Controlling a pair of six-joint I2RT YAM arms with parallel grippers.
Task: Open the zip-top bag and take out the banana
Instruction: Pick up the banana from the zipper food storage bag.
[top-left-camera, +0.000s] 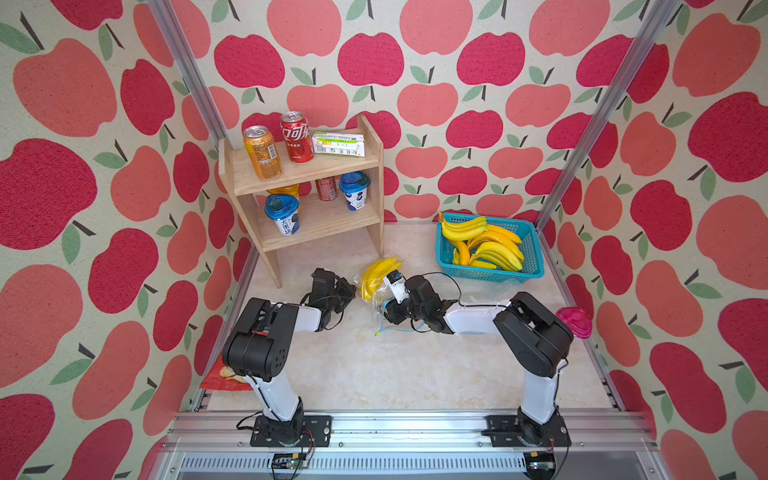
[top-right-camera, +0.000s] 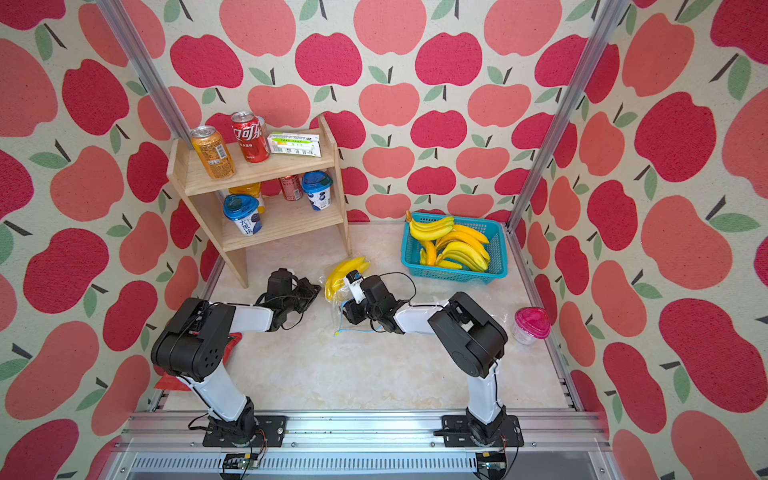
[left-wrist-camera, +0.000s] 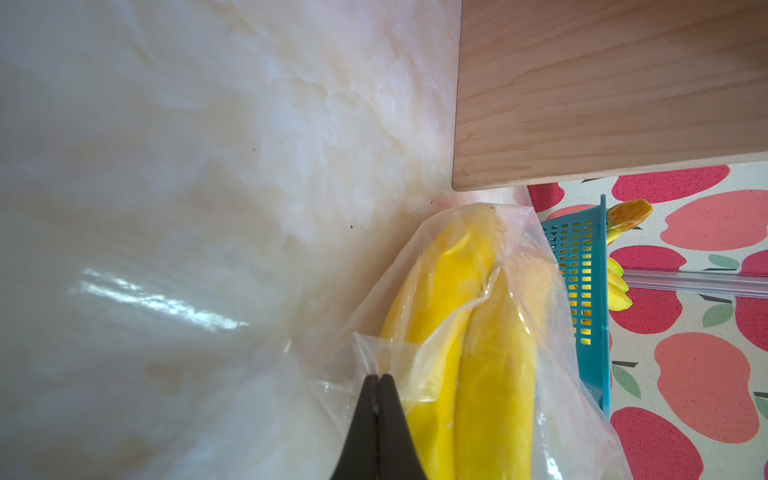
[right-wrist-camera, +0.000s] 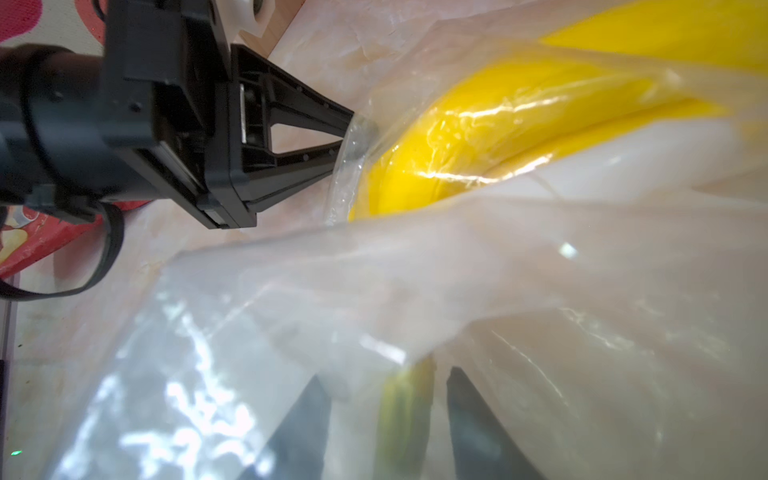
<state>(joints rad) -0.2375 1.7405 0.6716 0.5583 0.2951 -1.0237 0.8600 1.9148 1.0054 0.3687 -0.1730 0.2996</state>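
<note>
The marble table carries a wooden shelf and a teal basket of banana bunches at the rear. The zip-top bag lies on the table in front of these, between the two arms. The banana is contained in the bag. The left gripper is fully closed, with a fold of bag film pinched at the bag's side. The right gripper is seen blurred through the film and is partly open. The banana's stem end is positioned between its fingers, with a gap visible on each side.
</note>
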